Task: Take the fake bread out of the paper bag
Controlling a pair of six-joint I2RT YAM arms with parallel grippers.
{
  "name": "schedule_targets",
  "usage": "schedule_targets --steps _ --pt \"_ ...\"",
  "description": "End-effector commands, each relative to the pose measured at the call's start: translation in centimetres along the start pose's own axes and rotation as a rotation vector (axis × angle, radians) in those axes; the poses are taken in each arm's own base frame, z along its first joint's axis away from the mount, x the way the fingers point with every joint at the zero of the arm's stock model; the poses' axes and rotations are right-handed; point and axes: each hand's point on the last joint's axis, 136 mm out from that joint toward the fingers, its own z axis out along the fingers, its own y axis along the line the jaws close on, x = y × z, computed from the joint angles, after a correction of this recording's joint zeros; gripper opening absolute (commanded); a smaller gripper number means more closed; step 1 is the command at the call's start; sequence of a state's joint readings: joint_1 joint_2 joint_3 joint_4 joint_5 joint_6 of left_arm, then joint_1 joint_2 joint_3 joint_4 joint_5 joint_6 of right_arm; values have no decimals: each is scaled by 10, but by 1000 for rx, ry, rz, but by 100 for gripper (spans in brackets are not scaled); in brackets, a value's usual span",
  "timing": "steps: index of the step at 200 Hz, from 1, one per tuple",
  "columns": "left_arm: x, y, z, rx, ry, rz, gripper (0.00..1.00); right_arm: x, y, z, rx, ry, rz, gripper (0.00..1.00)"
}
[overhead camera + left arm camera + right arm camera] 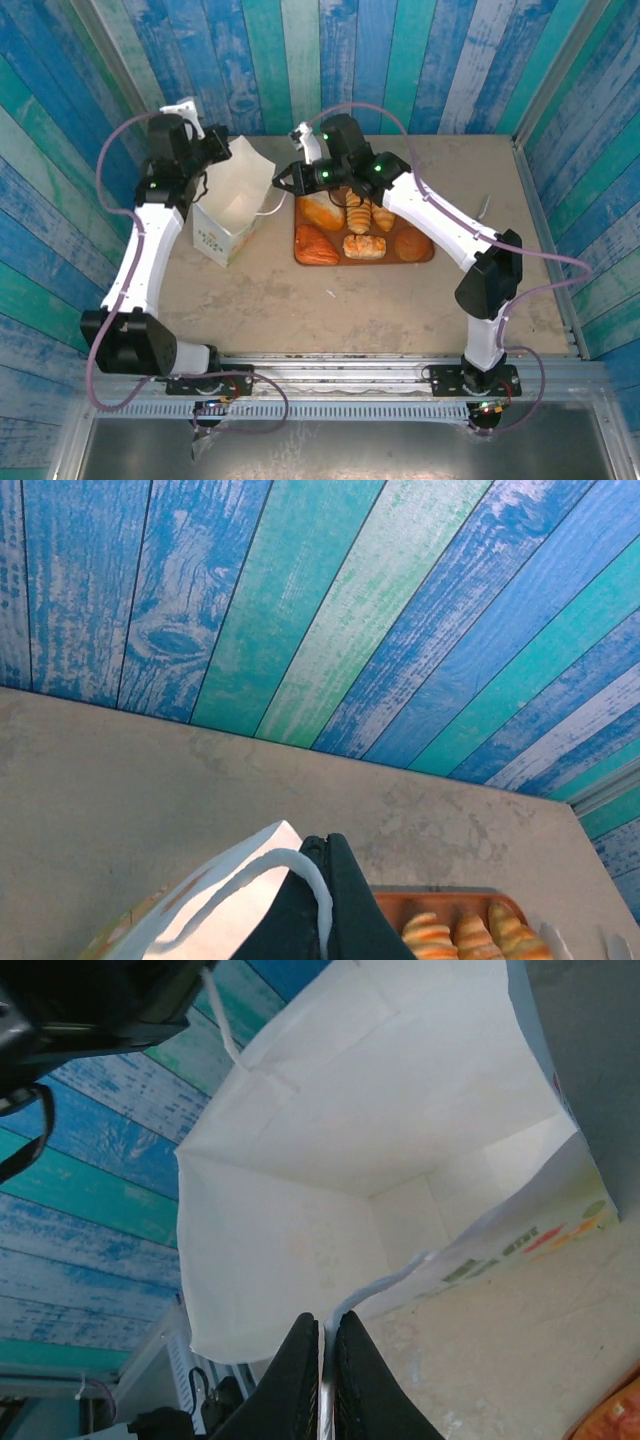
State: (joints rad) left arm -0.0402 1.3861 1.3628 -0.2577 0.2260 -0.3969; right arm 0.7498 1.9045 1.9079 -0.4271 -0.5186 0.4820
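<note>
Paper bag (222,225), white with coloured print low on its side, is seen standing upright and open-mouthed on the beige table (330,300), left of centre. Just beside it, to the right, a flat reddish-brown tray (425,257) is laid. The fake bread (316,245) is gathered on it: several golden to brown pieces, ridged croissants and a round bun among them, all outside the bag. The left gripper (213,150) is clamped shut on the bag's white cord (290,856) handle, looped by its fingers. The right gripper (322,1330) is pinched closed on the thin loop handle (385,1282) at the bag's right rim.
</note>
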Motion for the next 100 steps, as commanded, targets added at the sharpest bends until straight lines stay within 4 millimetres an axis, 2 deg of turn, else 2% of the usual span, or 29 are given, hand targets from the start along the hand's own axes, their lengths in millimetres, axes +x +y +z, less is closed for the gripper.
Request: schedule_targets --steps 1,31,100 --pt "-11 5 18 -1 -24 24 1 -11 -1 0 12 -19 -17 10" --pt "-11 12 35 10 -19 6 1 -20 -10 4 22 -31 -7 9" --pt "-14 29 59 -26 -13 12 0 -31 -38 17 40 -25 23 9"
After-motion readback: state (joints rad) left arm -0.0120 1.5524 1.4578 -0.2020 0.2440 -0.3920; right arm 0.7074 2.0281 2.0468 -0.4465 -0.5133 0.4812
